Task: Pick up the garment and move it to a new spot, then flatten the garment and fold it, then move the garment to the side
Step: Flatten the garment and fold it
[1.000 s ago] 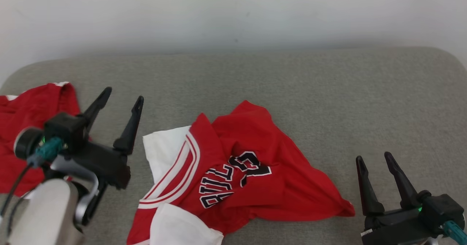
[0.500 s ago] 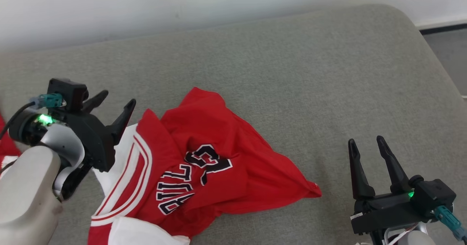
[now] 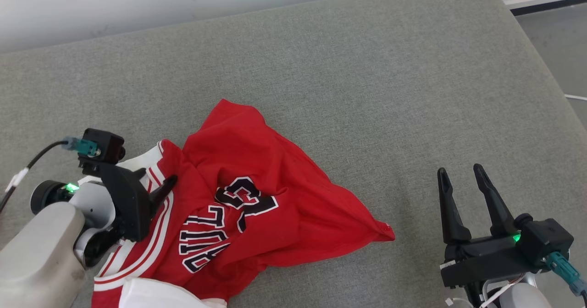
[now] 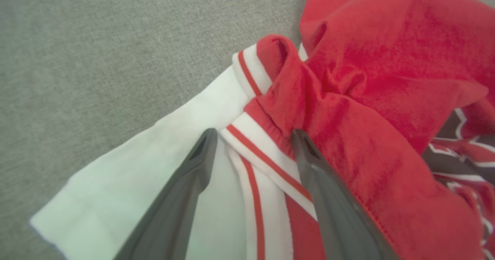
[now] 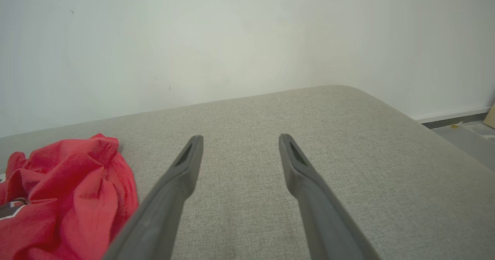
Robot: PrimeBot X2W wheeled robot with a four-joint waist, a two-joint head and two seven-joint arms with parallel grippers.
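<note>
Item under inspection: a crumpled red jersey with white sleeves, red-and-white striped trim and black lettering (image 3: 257,193). It lies in a heap on the grey woven-fabric padded surface (image 3: 367,79), toward the robot's left and near the front edge. One red corner tapers to a point on the robot's right.

Left gripper (image 3: 156,177): the jaws stand fully apart and have hold of nothing. They are over the jersey's left edge. In the left wrist view the gripper (image 4: 253,133) straddles the striped trim band where the white sleeve meets the red body. One finger is over the white sleeve and the other over red cloth (image 4: 367,97). Whether the fingertips touch the fabric cannot be determined.

Right gripper (image 3: 459,168): the jaws are spread wide and empty. They are above bare grey padding, well apart from the jersey's pointed corner. In the right wrist view the gripper (image 5: 240,137) faces open padding, with the red heap (image 5: 69,190) off to that view's lower left.

Surroundings: a plain white wall (image 5: 247,39) stands behind the padded surface.
</note>
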